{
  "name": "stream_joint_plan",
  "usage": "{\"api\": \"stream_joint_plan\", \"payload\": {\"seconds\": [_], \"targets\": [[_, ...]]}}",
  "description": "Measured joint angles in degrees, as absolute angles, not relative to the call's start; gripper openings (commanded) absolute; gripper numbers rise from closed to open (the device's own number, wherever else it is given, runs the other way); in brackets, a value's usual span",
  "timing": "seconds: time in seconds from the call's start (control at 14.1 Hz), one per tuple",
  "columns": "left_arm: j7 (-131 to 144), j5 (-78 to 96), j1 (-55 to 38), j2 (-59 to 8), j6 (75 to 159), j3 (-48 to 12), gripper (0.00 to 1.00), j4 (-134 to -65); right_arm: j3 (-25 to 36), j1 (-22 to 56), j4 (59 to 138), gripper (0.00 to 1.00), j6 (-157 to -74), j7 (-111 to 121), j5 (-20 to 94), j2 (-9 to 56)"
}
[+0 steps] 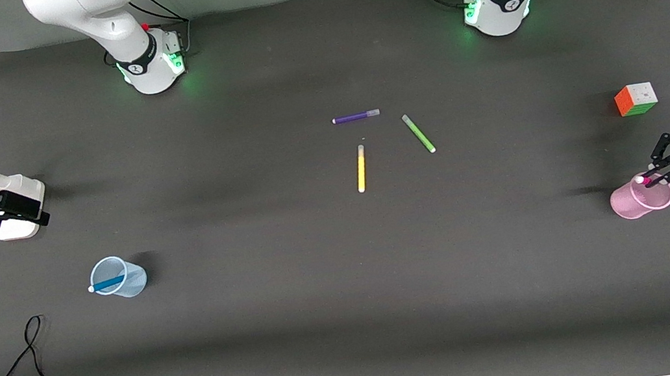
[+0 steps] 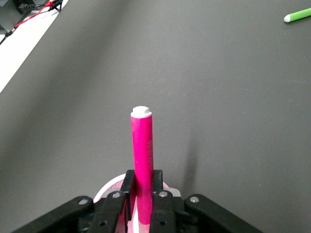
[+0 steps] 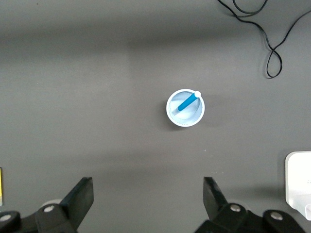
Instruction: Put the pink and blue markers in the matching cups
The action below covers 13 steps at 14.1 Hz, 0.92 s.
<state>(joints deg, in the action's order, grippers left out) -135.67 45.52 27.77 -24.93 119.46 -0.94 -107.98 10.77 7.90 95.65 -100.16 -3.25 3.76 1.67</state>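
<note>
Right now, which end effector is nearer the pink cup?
Left. The left end effector is over the pink cup, shut on the pink marker. The right end effector waits open, toward the table's right-arm end.

— Where's the left gripper (image 1: 653, 178)?

— Directly over the pink cup (image 1: 641, 198), its arm reaching in from the left arm's end of the tabletop. Its fingers (image 2: 127, 194) are clamped on the pink marker (image 2: 142, 160), which stands upright into the cup.

— And the right gripper (image 3: 146, 196)?

— Up in the air toward the right arm's end of the tabletop, well apart from the pink cup, wrist pointing down, fingers spread wide and holding nothing. That arm waits.
</note>
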Motion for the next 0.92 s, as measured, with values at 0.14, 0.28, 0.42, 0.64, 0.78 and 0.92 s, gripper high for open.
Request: {"api": "stream_joint_plan", "payload": {"seconds": [0.14,0.28,0.42,0.64,0.78,0.92], "targets": [[-136.42,45.6,27.77,-24.92,119.46,-1.02,0.99,-107.14,10.73,7.96,95.36,1.0,-100.31,-3.04,3.76,1.65],[-136.75,45.62,27.77,-24.92,119.46,-1.03,1.0,-106.58,10.8,7.92,95.34,1.0,-101.06,-2.75,3.71,1.66],[-136.95,45.65,27.79,-24.98,119.46,-1.03,1.0,-106.57,10.77,7.94,95.25,1.0,-101.2,-2.6,3.52,1.65],[-137.06,45.75,27.8,-24.97,119.33,-1.06,1.0,-106.02,10.86,7.9,95.23,1.0,-101.43,-2.41,3.14,1.66],[-134.53,45.88,27.78,-24.64,118.73,-1.31,1.0,-104.37,10.81,7.94,95.23,1.0,-101.96,-2.17,2.75,1.63],[-126.7,45.35,27.25,-23.15,117.71,-1.65,1.0,-102.58,10.69,8.01,95.22,1.0,-102.14,-2.14,2.56,1.58]]}}
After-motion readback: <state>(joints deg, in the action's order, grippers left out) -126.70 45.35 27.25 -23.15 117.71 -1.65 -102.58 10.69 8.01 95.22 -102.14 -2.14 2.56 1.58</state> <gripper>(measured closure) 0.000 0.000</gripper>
